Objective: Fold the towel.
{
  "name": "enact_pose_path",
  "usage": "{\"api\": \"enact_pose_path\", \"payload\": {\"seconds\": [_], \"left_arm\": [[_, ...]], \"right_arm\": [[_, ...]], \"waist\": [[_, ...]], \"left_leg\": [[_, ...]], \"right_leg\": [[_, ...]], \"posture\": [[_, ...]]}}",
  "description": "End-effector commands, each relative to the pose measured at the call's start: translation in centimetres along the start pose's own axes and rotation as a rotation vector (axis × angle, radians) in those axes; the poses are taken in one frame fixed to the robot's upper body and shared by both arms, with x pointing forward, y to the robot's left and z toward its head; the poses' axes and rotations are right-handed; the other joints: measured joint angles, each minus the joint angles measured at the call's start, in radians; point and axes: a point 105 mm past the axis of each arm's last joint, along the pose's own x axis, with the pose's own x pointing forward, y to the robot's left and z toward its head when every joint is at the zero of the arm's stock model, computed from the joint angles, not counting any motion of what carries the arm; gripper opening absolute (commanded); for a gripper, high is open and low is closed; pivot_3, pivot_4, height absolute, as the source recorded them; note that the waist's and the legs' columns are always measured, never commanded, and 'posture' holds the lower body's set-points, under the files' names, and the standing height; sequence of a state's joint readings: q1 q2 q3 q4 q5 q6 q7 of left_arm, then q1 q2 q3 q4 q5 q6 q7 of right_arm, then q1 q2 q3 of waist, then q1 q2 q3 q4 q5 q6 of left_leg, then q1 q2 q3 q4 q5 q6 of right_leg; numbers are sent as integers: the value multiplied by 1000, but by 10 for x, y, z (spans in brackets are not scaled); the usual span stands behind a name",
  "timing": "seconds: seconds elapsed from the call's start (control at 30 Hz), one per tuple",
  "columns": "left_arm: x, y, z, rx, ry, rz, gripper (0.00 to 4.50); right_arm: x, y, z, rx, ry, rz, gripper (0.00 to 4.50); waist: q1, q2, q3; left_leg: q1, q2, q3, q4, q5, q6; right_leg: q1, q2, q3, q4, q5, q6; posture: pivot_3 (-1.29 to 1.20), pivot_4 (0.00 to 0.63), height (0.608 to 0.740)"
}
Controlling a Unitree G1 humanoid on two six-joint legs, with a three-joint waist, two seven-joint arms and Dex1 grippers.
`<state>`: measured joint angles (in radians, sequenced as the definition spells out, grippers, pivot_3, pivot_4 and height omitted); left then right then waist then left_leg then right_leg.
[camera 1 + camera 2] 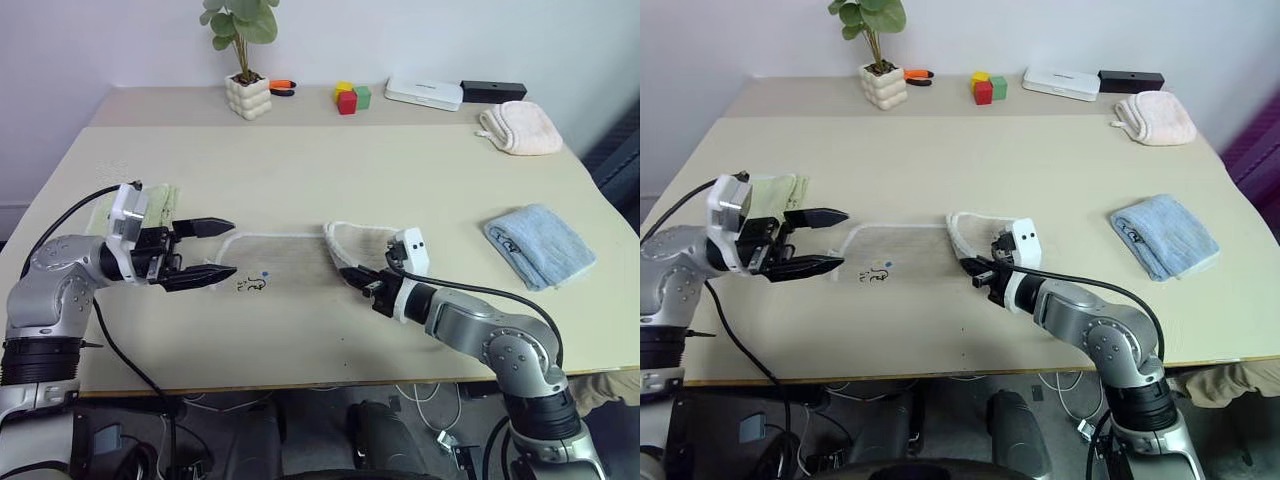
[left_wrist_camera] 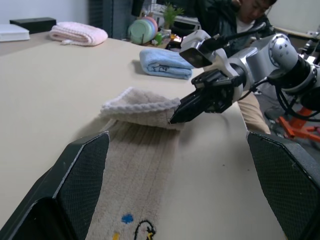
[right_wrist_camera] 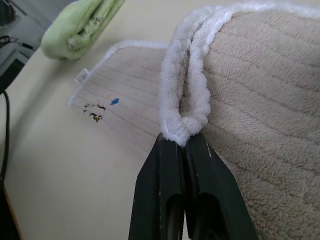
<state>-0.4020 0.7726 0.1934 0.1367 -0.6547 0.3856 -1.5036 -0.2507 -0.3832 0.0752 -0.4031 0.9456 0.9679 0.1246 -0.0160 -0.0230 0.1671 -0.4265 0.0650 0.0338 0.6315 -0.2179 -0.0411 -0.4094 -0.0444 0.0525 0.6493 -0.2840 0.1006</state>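
**Towel half lifted, right corner pinched**

Table (image 1: pixel 300 150): wide, beige. Towel (image 1: pixel 290 255) lies flat at the near middle, its right end raised and curled over leftward. Right gripper (image 1: pixel 352 275): jaws closed tight on the towel's white corded edge. Left gripper (image 1: pixel 215 250): jaws spread wide, holding nothing, hovering just left of the towel's left end.

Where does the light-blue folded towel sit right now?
In the head views, the light-blue folded towel lies on the table's right side, beyond the right arm, nearer than the pink folded towel.
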Motion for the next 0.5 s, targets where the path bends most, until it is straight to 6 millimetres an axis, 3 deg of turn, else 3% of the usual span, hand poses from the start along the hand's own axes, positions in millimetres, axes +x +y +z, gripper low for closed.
{"api": "enact_pose_path", "payload": {"seconds": [0.03, 0.23, 0.33, 0.5], "left_arm": [[-4, -3, 13, 44, -13, 0, 4500], [-4, -4, 12, 44, -13, 9, 4500], [-3, -3, 12, 43, -16, 10, 4500], [-2, -3, 11, 41, -19, 9, 4500]], "right_arm": [[7, 5, 2, -51, 6, 19, 9], [10, 5, 1, -61, 6, 22, 9], [11, 6, 2, -61, 0, 26, 840], [10, 7, 6, -45, -22, 31, 3309]], "waist": [[-1, 0, 0], [0, 0, 0], [-1, 0, 0], [0, 0, 0]], "left_leg": [[0, 0, 0, 0, 0, 0], [0, 0, 0, 0, 0, 0], [0, 0, 0, 0, 0, 0], [0, 0, 0, 0, 0, 0]], "right_leg": [[0, 0, 0, 0, 0, 0], [0, 0, 0, 0, 0, 0], [0, 0, 0, 0, 0, 0], [0, 0, 0, 0, 0, 0]], "posture": [[0, 150, 740], [0, 150, 740], [0, 150, 740], [0, 150, 740]]}}
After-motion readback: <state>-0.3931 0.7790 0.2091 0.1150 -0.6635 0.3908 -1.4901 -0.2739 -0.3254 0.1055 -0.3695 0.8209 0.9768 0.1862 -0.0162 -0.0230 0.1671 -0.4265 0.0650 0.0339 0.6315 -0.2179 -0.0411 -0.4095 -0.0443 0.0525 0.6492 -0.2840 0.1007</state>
